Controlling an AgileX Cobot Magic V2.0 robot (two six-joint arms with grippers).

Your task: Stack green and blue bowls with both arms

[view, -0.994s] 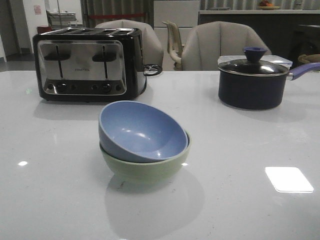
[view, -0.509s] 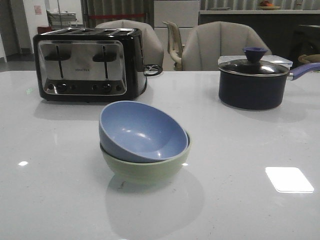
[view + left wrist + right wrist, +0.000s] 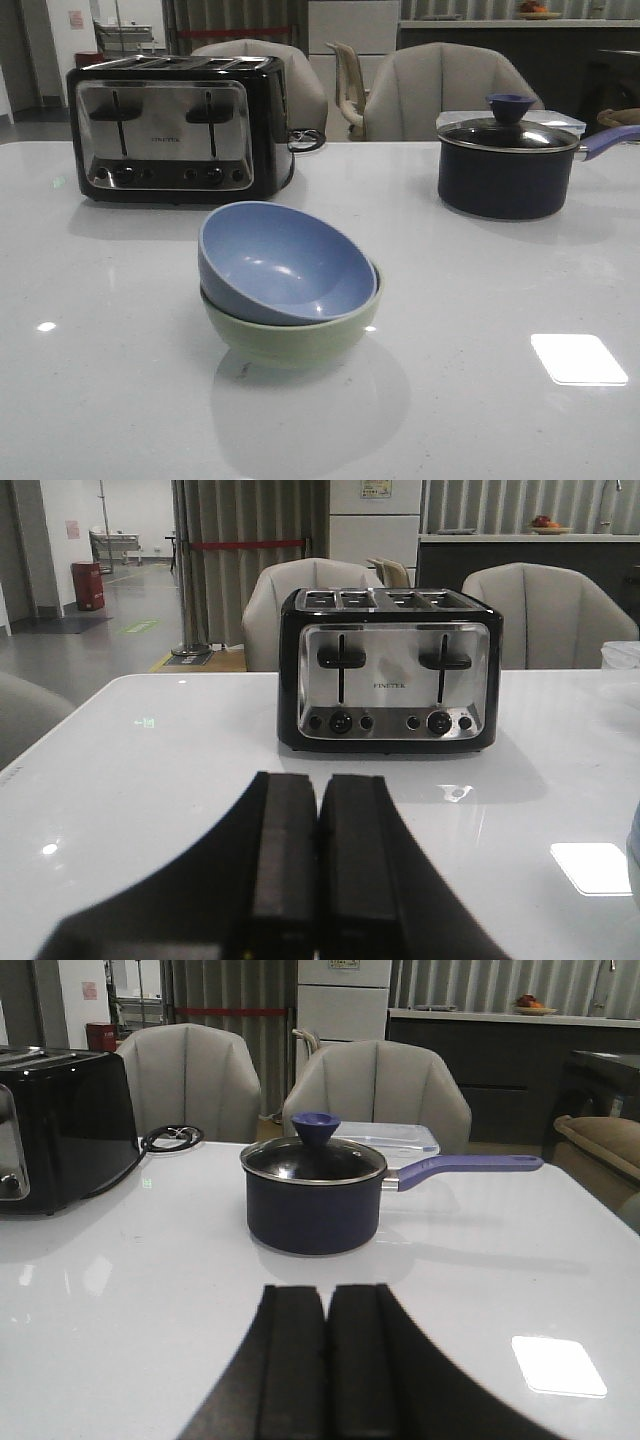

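**Two Bowls Nested, Both Grippers Clenched and Empty**

Both sets of jaws were pressed together with nothing between them. The left gripper (image 3: 318, 880) faced the toaster (image 3: 390, 668) at the far left of the table (image 3: 500, 420); the right gripper (image 3: 327, 1360) faced the lidded saucepan (image 3: 315, 1200) at the far right.

The blue bowl (image 3: 285, 262) sat tilted inside the green bowl (image 3: 300, 338), near the middle of the table, well apart from both appliances. The stack appeared complete.

Handling judgement: both bowls looked rigid, light and matte, offering fair friction. A rim pinch would suit best; the tilted blue bowl could slide if nudged.
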